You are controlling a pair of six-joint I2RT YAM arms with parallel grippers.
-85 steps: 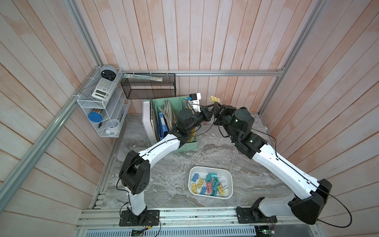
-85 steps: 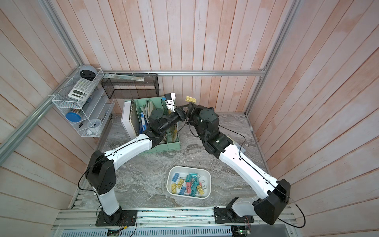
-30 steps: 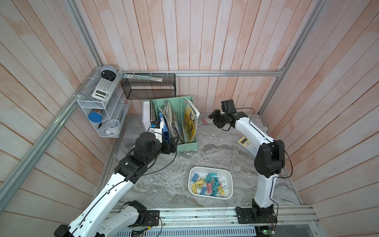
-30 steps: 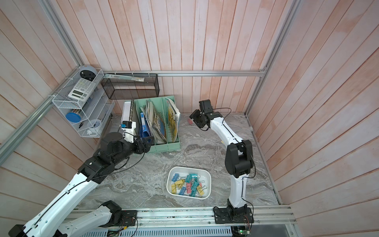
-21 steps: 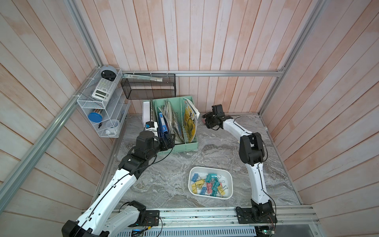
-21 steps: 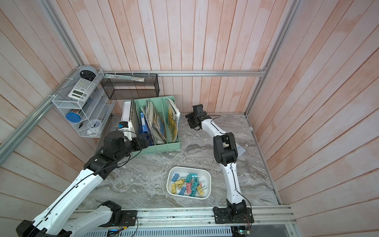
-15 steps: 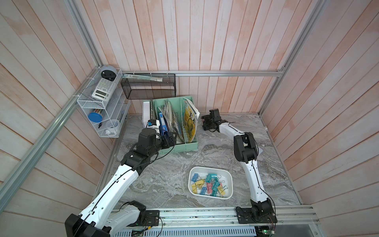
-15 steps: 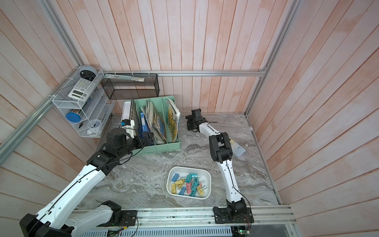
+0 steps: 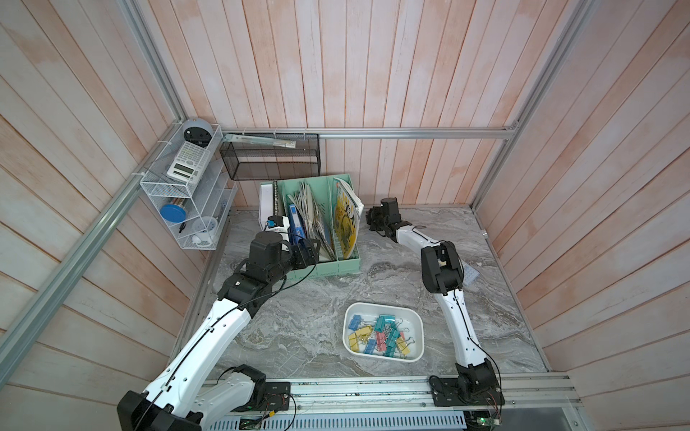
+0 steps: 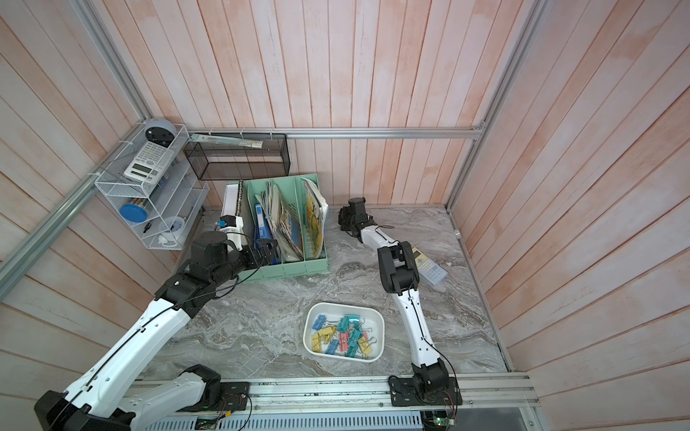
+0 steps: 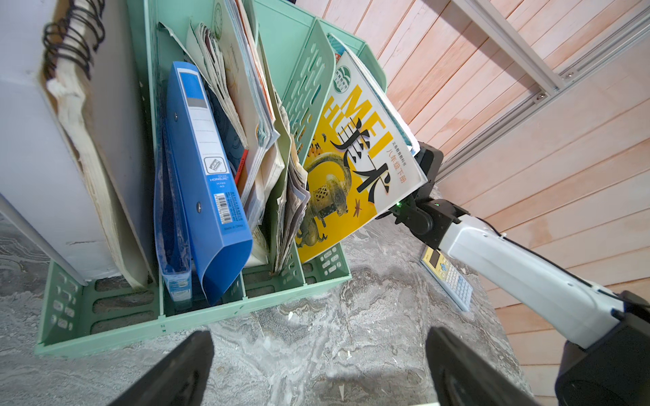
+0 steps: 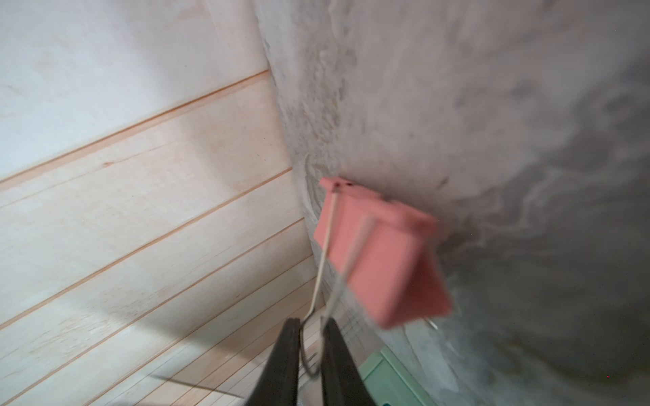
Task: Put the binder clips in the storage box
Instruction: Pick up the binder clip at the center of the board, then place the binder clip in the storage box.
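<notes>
A pink binder clip (image 12: 380, 256) rests on the marble table by the back wall. My right gripper (image 12: 311, 325) is closing on its silver wire handle. In both top views that gripper (image 9: 373, 221) (image 10: 345, 220) sits at the back, beside the mint file holder, and the pink clip is hidden there. The white storage box (image 9: 382, 306) (image 10: 343, 306) stands near the front, with several pastel binder clips (image 9: 381, 334) (image 10: 343, 336) in it. My left gripper (image 11: 318, 348) (image 9: 313, 250) is open and holds nothing, raised in front of the file holder.
The mint-green file holder (image 9: 325, 268) (image 11: 176, 323) is full of books and a blue binder. A yellow-and-blue calculator (image 10: 429, 266) (image 11: 448, 277) lies on the table at the right, under my right arm. A black mesh basket (image 9: 270, 156) and a white wire shelf (image 9: 186, 194) hang on the walls.
My right gripper reached down by the back wall beside the file holder and began to close on the pink clip's handle. My left arm crept closer to the file holder, and its gripper opened.
</notes>
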